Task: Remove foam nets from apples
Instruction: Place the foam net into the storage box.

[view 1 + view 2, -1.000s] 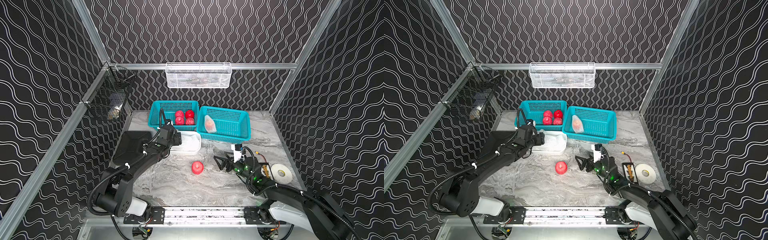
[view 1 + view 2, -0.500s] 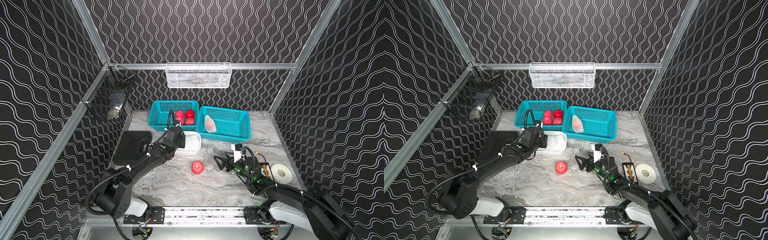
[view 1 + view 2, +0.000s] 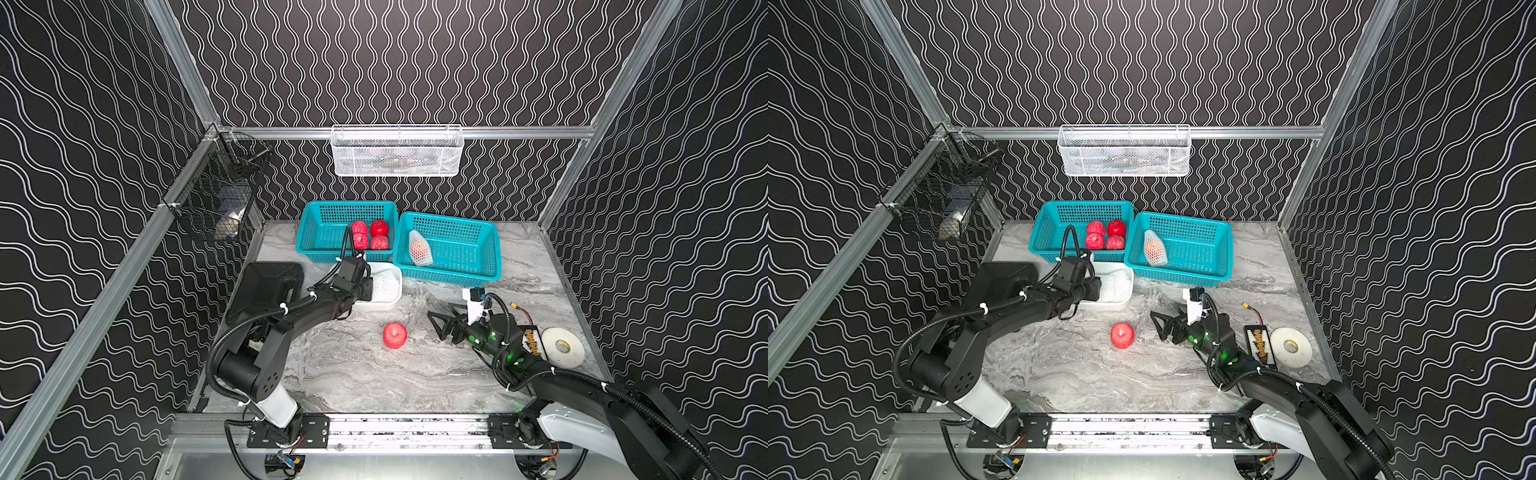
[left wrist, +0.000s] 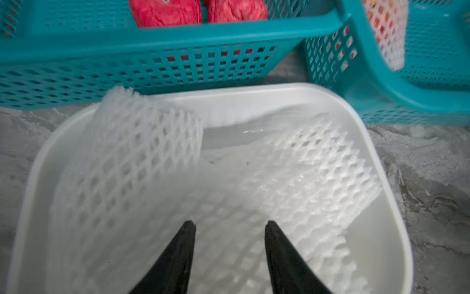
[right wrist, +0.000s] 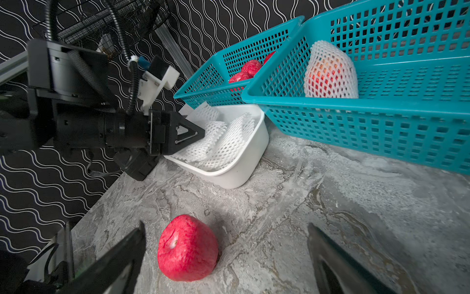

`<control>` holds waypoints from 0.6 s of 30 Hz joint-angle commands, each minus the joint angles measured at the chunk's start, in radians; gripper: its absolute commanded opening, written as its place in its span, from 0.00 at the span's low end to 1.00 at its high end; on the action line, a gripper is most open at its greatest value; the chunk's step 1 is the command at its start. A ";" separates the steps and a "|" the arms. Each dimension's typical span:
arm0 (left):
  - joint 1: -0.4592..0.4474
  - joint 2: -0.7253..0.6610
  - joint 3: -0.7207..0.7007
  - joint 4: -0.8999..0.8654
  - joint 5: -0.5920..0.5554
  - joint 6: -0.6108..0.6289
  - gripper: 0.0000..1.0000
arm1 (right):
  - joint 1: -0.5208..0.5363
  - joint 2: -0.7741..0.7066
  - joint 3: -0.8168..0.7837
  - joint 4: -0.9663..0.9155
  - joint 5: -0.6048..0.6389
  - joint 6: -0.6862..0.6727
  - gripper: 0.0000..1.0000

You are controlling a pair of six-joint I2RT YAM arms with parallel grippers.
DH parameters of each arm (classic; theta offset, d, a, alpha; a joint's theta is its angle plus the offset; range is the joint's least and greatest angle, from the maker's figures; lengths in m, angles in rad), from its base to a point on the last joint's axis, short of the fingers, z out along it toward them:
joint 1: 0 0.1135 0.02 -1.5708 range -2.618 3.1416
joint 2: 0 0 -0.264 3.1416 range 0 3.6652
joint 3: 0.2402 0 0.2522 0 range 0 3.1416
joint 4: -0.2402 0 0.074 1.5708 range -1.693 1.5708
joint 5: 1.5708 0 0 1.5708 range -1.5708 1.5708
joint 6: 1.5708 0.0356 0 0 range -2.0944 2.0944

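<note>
Hovering over the tub (image 4: 254, 89), left gripper (image 4: 229, 224) stands half-open above loose nets (image 4: 142, 152); right gripper (image 5: 225, 225) gapes wide, empty, near an apple (image 5: 187, 248).

In the left wrist view the foam nets (image 4: 142, 157) in the white tub (image 4: 254, 91) are smeared, and whether the left gripper (image 4: 230, 226) touches them with its jaws cannot be told; the picture's edge cuts off two apples (image 4: 165, 12) and the netted apple (image 4: 386, 33). In both top views those jaws are hidden under the wrist. The contents of the white wire basket (image 3: 397, 151) and the black wire basket (image 3: 220, 195) are too indistinct to name.
</note>
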 commanded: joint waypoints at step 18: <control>0.016 0.038 0.014 0.039 -0.005 -0.026 0.60 | -0.001 -0.001 -0.007 0.063 -0.035 -0.008 1.00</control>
